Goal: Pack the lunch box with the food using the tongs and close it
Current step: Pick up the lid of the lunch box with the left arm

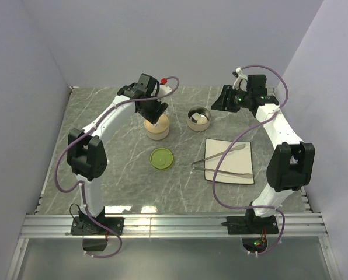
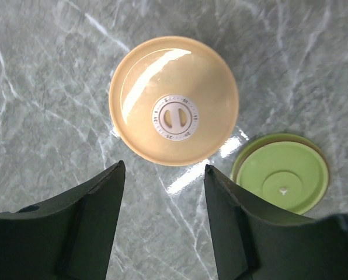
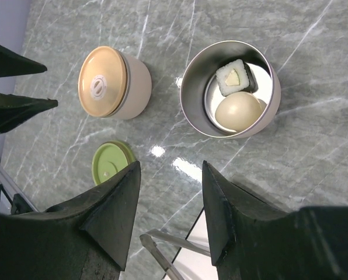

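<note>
The lunch box shows as two round tins. The steel tin is uncovered and holds food: a white egg-like ball and a white-and-dark piece. The beige tin wears a beige lid. The silver tongs lie on a white tray, and their tips reach past its edge. My left gripper hangs open just above the beige tin, holding nothing. My right gripper is open and empty, raised to the right of the steel tin.
A green lid lies flat on the marble table in front of the beige tin. The white tray sits at the right front. Walls close off the left, back and right.
</note>
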Motion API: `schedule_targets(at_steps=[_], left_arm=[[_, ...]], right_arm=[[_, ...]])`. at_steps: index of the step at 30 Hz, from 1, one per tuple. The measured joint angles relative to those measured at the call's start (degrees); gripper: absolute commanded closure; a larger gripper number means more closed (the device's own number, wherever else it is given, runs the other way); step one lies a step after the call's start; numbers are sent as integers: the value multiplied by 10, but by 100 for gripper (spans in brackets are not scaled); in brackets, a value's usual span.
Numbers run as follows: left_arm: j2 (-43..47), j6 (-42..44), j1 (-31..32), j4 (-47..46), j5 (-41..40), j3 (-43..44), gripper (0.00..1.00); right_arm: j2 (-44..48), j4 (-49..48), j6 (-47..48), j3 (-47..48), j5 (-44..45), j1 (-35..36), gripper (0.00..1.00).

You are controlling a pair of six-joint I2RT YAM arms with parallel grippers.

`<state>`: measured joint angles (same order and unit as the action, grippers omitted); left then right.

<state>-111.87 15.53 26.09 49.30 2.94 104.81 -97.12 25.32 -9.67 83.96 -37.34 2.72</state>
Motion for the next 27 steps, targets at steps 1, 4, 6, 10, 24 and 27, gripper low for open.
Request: schedule_targets(at_steps=[1,4,6,10,24,27], left_arm=[[5,1,0,-6,5,-5,39],[7,-2,0,-15,9,-15,39],[-2,-4,0,-16,7,-14,39],[-39,-15,0,-19,7,11,38],[-122,-47,0,-45,9,51,37],[-122,-49,0,-53,10,48,37]], right_arm=[[0,1,2,0,-1,0,46],[1,2,4,-1,-4,0,46],[2,3,4,-2,-6,0,46],[6,5,4,-8,-7,0,46],[6,9,15,-11,-7,0,46],[6,9,15,-11,-7,0,46]])
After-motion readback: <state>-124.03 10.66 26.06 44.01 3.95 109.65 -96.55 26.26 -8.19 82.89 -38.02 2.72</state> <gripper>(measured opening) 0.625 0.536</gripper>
